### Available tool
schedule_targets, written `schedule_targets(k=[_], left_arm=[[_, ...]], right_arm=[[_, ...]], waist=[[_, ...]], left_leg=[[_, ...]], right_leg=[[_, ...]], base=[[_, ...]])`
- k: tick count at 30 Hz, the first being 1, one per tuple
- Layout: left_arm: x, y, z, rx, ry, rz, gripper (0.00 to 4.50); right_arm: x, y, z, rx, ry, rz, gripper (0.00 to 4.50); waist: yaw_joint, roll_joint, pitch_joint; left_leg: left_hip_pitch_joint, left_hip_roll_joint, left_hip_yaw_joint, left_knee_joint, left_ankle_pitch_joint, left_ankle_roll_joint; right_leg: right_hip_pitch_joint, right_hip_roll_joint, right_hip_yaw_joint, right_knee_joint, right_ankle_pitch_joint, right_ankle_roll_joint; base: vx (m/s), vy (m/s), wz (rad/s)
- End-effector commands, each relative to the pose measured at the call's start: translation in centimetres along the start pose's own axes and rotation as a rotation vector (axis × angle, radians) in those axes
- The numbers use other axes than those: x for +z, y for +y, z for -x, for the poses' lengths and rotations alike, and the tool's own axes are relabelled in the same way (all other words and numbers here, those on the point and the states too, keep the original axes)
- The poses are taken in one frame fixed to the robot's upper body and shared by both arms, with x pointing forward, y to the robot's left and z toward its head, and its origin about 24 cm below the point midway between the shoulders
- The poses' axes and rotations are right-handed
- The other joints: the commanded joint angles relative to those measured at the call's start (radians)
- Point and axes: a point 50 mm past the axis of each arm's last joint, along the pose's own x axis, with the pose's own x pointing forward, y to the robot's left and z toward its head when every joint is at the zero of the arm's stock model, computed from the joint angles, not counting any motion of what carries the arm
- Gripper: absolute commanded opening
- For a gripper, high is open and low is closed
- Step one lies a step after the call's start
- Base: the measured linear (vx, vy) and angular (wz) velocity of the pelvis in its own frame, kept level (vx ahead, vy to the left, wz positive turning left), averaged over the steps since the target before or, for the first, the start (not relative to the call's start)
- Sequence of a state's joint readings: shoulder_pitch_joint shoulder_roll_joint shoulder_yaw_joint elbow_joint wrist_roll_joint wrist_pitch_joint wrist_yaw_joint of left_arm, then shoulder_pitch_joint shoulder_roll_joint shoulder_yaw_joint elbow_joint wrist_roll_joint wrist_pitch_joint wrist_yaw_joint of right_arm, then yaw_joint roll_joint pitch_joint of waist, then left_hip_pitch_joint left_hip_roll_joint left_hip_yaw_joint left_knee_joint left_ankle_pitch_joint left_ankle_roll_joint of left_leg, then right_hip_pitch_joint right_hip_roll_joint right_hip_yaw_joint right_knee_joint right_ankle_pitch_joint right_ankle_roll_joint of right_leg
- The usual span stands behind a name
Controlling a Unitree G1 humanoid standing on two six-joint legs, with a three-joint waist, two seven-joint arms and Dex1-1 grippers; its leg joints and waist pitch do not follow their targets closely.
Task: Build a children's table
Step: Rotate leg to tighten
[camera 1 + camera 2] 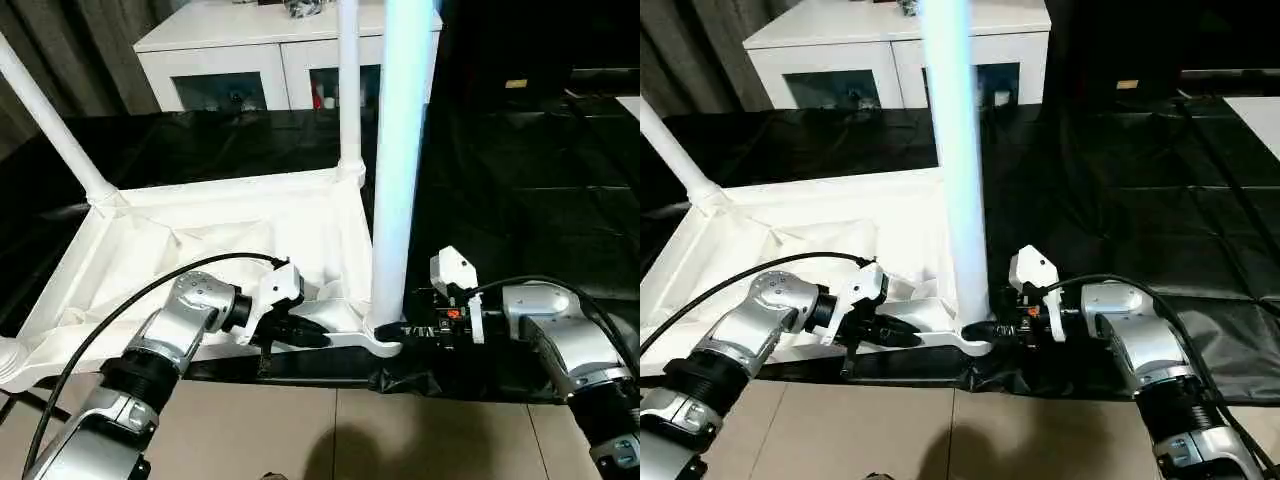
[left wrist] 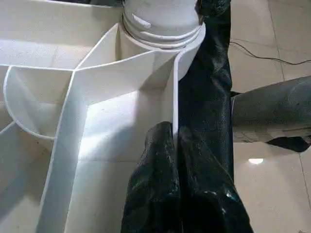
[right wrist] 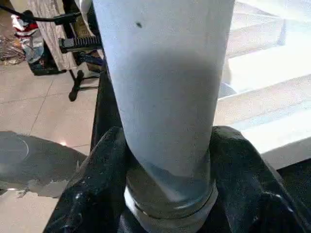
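A: Where was the leg (image 1: 398,160)?

B: It stood upright in the tabletop's (image 1: 200,230) near corner socket, between the right gripper's (image 3: 167,160) fingers, which wrapped its base.

A: And the other arm?

B: The left gripper (image 2: 175,145) was clenched on the tabletop's edge wall just beside that socket.

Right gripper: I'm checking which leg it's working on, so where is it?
In the head views, the right gripper is at the base of the nearest upright leg, at the tabletop's near right corner.
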State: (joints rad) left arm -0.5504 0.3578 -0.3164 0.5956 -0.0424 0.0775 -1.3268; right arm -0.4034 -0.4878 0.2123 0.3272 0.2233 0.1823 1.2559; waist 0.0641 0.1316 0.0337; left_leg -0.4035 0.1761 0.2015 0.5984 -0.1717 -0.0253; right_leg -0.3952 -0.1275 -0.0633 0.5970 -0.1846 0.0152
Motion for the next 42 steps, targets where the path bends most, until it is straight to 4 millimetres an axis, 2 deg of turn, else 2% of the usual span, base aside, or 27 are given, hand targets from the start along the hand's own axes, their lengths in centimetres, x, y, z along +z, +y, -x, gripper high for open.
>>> schedule_targets(k=[1,5,6,7,10,12,13,14,16,17,18,20,22,25,26,27,28,30,31,32,33,35,37,38,39,41,42], left_arm=[[-0.1,0.2,-0.5,0.05,0.015,-0.006,0.0],[0.2,1.2,-1.0,0.162,0.021,-0.001,0.0],[0.2,1.4,-1.0,0.177,0.023,0.0,0.0],[0.2,1.4,-1.0,0.177,0.023,0.0,0.0],[1.2,2.7,-2.0,0.319,-0.006,0.032,0.0],[1.9,3.2,-2.7,0.372,-0.024,0.052,0.0],[2.1,3.3,-2.9,0.389,-0.027,0.057,0.0],[2.7,3.8,-3.4,0.441,-0.041,0.07,0.0],[3.2,4.2,-3.9,0.492,-0.057,0.093,0.0],[3.5,4.4,-4.3,0.516,-0.068,0.107,0.0],[3.7,4.4,-4.4,0.524,-0.073,0.113,0.0],[4.5,4.9,-5.3,0.606,-0.101,0.146,0.0],[4.7,5.2,-5.6,0.656,-0.109,0.155,0.0],[4.8,5.2,-5.7,0.667,-0.108,0.157,0.0],[4.7,5.2,-5.7,0.66,-0.102,0.154,0.0],[4.6,5.2,-5.7,0.654,-0.098,0.151,0.0],[4.4,5.2,-5.6,0.646,-0.092,0.149,0.0],[4.1,5.1,-5.3,0.619,-0.079,0.137,0.0],[4.0,5.1,-5.3,0.618,-0.078,0.137,0.0],[3.8,5.0,-5.1,0.602,-0.068,0.132,0.0],[3.7,5.0,-5.1,0.594,-0.064,0.129,0.0],[2.7,4.6,-4.3,0.524,-0.029,0.117,0.0],[2.4,4.5,-4.1,0.498,-0.02,0.114,0.0],[1.9,4.1,-3.7,0.435,-0.008,0.097,0.0],[1.9,4.1,-3.7,0.423,-0.006,0.095,0.0],[1.4,3.3,-3.1,0.31,0.003,0.067,0.0],[1.2,2.8,-2.7,0.226,0.004,0.042,0.0]], right_arm=[[-0.4,0.3,-1.4,-0.017,-0.014,-0.027,2.18],[-1.0,-1.0,-2.5,-0.216,-0.024,-0.054,2.12],[-1.0,-1.1,-2.7,-0.242,-0.027,-0.063,2.1],[-1.0,-1.1,-2.7,-0.242,-0.027,-0.063,2.1],[-1.1,-1.8,-4.1,-0.408,-0.064,-0.12,2.07],[-1.1,-2.0,-4.9,-0.487,-0.066,-0.141,2.06],[-1.1,-2.0,-5.1,-0.51,-0.064,-0.142,2.06],[-1.2,-2.4,-5.6,-0.608,-0.058,-0.177,2.06],[-1.4,-2.7,-6.0,-0.691,-0.043,-0.201,2.05],[-1.5,-2.9,-6.3,-0.746,-0.034,-0.212,2.05],[-1.5,-3.0,-6.3,-0.769,-0.031,-0.216,2.04],[-1.2,-3.8,-7.2,-0.938,-0.03,-0.235,2.04],[-0.6,-4.1,-7.9,-0.956,-0.027,-0.205,2.04],[-0.4,-4.2,-8.3,-0.963,-0.028,-0.201,2.04],[0.2,-4.4,-8.8,-0.939,-0.074,-0.224,2.04],[0.6,-4.4,-9.0,-0.915,-0.108,-0.232,2.04],[1.3,-4.4,-9.0,-0.884,-0.13,-0.163,2.57],[1.7,-4.4,-8.7,-0.847,-0.137,-0.098,2.7],[1.7,-4.4,-8.7,-0.845,-0.138,-0.096,2.75],[1.8,-4.6,-8.3,-0.83,-0.141,-0.077,2.9],[1.8,-4.6,-8.2,-0.824,-0.14,-0.07,3.05],[1.3,-4.6,-6.6,-0.705,-0.107,-0.016,3.14],[1.2,-4.5,-6.1,-0.659,-0.097,0.001,3.17],[0.7,-3.9,-4.9,-0.559,-0.063,0.044,3.17],[0.6,-3.8,-4.7,-0.541,-0.057,0.052,3.17],[0.1,-3.0,-3.0,-0.416,-0.018,0.1,3.17],[-0.1,-2.5,-2.1,-0.351,-0.002,0.12,3.17]], waist=[[-0.003,-0.02,-0.063],[-0.016,-0.02,-0.056],[-0.024,-0.021,-0.052],[-0.024,-0.021,-0.052],[-0.043,-0.018,-0.049],[-0.047,-0.021,-0.049],[-0.05,-0.021,-0.046],[-0.056,-0.022,-0.047],[-0.064,-0.025,-0.045],[-0.067,-0.02,-0.046],[-0.07,-0.022,-0.045],[-0.076,-0.017,-0.045],[-0.082,-0.012,-0.049],[-0.084,-0.015,-0.052],[-0.085,-0.017,-0.055],[-0.085,-0.017,-0.055],[-0.083,-0.02,-0.056],[-0.077,-0.021,-0.058],[-0.077,-0.021,-0.058],[-0.078,-0.021,-0.059],[-0.077,-0.021,-0.06],[-0.076,-0.024,-0.062],[-0.07,-0.023,-0.063],[-0.067,-0.025,-0.066],[-0.063,-0.025,-0.066],[-0.057,-0.024,-0.069],[-0.049,-0.024,-0.069]], left_leg=[[0.028,0.048,-0.023,-0.076,-0.27,0.083],[0.031,0.045,-0.025,-0.084,-0.353,0.035],[0.032,0.042,-0.029,-0.088,-0.399,0.011],[0.032,0.042,-0.029,-0.088,-0.399,0.011],[0.032,0.04,-0.034,-0.093,-0.45,-0.012],[0.03,0.039,-0.038,-0.095,-0.463,-0.015],[0.029,0.038,-0.036,-0.097,-0.469,-0.016],[0.037,0.035,-0.037,-0.094,-0.496,-0.023],[0.034,0.032,-0.039,-0.094,-0.499,-0.02],[0.036,0.031,-0.039,-0.092,-0.506,-0.021],[0.035,0.031,-0.039,-0.093,-0.509,-0.021],[0.032,0.029,-0.044,-0.096,-0.52,-0.024],[0.032,0.03,-0.048,-0.098,-0.528,-0.026],[0.029,0.03,-0.042,-0.098,-0.503,-0.003],[0.025,0.029,-0.038,-0.095,-0.478,0.018],[0.024,0.029,-0.038,-0.094,-0.469,0.026],[0.021,0.03,-0.037,-0.093,-0.447,0.04],[0.021,0.031,-0.032,-0.088,-0.397,0.063],[0.021,0.031,-0.032,-0.088,-0.397,0.063],[0.015,0.032,-0.033,-0.086,-0.363,0.082],[0.015,0.032,-0.033,-0.086,-0.354,0.085],[0.016,0.032,-0.031,-0.083,-0.334,0.095],[0.014,0.035,-0.029,-0.079,-0.304,0.114],[0.008,0.036,-0.029,-0.074,-0.26,0.137],[0.01,0.037,-0.028,-0.073,-0.252,0.145],[0.01,0.037,-0.026,-0.067,-0.213,0.166],[0.013,0.042,-0.026,-0.067,-0.208,0.175]], right_leg=[[0.036,-0.023,0.022,-0.062,-0.17,-0.256],[0.03,-0.025,0.023,-0.073,-0.287,-0.229],[0.03,-0.026,0.022,-0.079,-0.362,-0.204],[0.03,-0.026,0.022,-0.079,-0.362,-0.204],[0.025,-0.024,0.021,-0.084,-0.406,-0.184],[0.029,-0.025,0.018,-0.088,-0.423,-0.17],[0.024,-0.023,0.019,-0.09,-0.429,-0.167],[0.018,-0.024,0.018,-0.097,-0.461,-0.159],[0.018,-0.024,0.016,-0.101,-0.48,-0.152],[0.015,-0.025,0.016,-0.102,-0.493,-0.148],[0.015,-0.025,0.015,-0.105,-0.502,-0.143],[0.016,-0.025,0.01,-0.107,-0.506,-0.135],[0.021,-0.024,0.007,-0.105,-0.471,-0.136],[0.022,-0.022,0.009,-0.104,-0.377,-0.159],[0.025,-0.024,0.011,-0.1,-0.329,-0.181],[0.027,-0.026,0.011,-0.099,-0.321,-0.186],[0.03,-0.027,0.01,-0.098,-0.3,-0.196],[0.033,-0.028,0.01,-0.095,-0.267,-0.206],[0.033,-0.028,0.01,-0.095,-0.267,-0.206],[0.038,-0.029,0.01,-0.091,-0.258,-0.208],[0.038,-0.028,0.009,-0.092,-0.258,-0.208],[0.039,-0.028,0.009,-0.09,-0.244,-0.216],[0.042,-0.028,0.009,-0.086,-0.206,-0.224],[0.049,-0.027,0.007,-0.078,-0.152,-0.238],[0.048,-0.026,0.006,-0.078,-0.14,-0.241],[0.051,-0.027,0.006,-0.072,-0.098,-0.255],[0.048,-0.025,0.007,-0.07,-0.086,-0.263]], base=[[0.0,0.0,0.0],[0.0,0.0,0.0],[0.0,0.0,0.0],[0.0,0.0,0.0],[0.0,0.0,0.0],[0.0,0.0,0.0],[0.0,0.0,0.0],[0.0,0.0,0.0],[0.0,0.0,0.0],[0.0,0.0,0.0],[0.0,0.0,0.0],[0.0,0.0,0.0],[0.0,0.0,0.0],[0.0,0.0,0.0],[0.0,0.0,0.0],[0.0,0.0,0.0],[0.0,0.0,0.0],[0.0,0.0,0.0],[0.0,0.0,0.0],[0.0,0.0,0.0],[0.0,0.0,0.0],[0.0,0.0,0.0],[0.0,0.0,0.0],[0.0,0.0,0.0],[0.0,0.0,0.0],[0.0,0.0,0.0],[0.0,0.0,0.0]])
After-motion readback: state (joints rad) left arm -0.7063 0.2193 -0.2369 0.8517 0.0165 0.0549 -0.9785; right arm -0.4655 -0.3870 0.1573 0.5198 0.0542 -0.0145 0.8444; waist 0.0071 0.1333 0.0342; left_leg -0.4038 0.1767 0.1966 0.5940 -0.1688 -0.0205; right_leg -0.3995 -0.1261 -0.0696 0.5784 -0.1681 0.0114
